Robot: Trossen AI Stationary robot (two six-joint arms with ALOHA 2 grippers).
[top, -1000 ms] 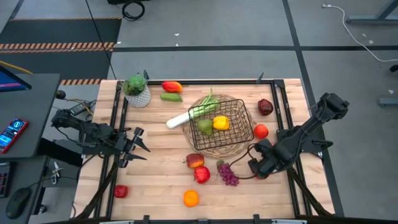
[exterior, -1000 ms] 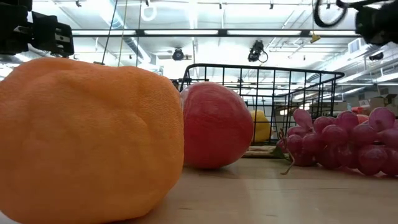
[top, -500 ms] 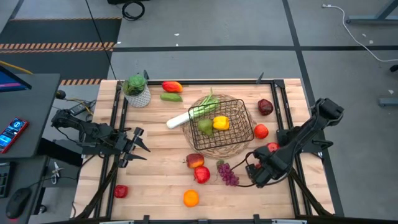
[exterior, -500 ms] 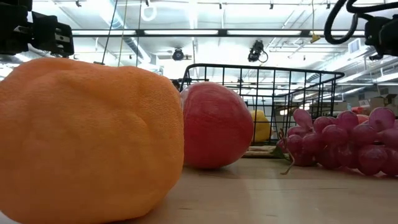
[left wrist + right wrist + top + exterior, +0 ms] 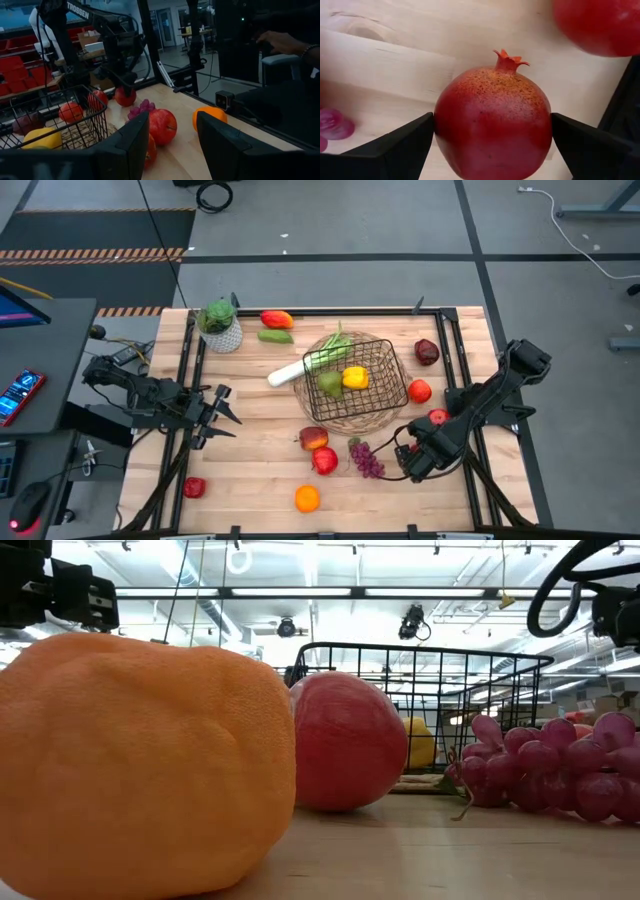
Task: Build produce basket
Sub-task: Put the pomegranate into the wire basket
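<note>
The black wire basket [image 5: 360, 380] sits on a round wicker mat and holds a yellow piece [image 5: 354, 377] and a green piece [image 5: 330, 383]; a leek [image 5: 300, 368] leans over its left rim. My right gripper [image 5: 428, 432] points down, open, over a red pomegranate [image 5: 492, 125] that lies on the table at the right, one finger on either side of it. Whether the fingers touch it, I cannot tell. My left gripper [image 5: 222, 412] waits level at the table's left, open, with nothing between its fingers [image 5: 130, 145].
Loose produce lies around the basket: two red apples [image 5: 313, 439], purple grapes [image 5: 367, 460], an orange [image 5: 307, 499], a red fruit [image 5: 420, 391], a dark red one [image 5: 427, 351], a small red one [image 5: 194, 487]. A potted plant [image 5: 220, 325] stands far left.
My right gripper has come down and a little toward the table's near edge, rolling slightly, staying open. In the high view another red fruit now shows beside the arm, where the arm covered it before.
</note>
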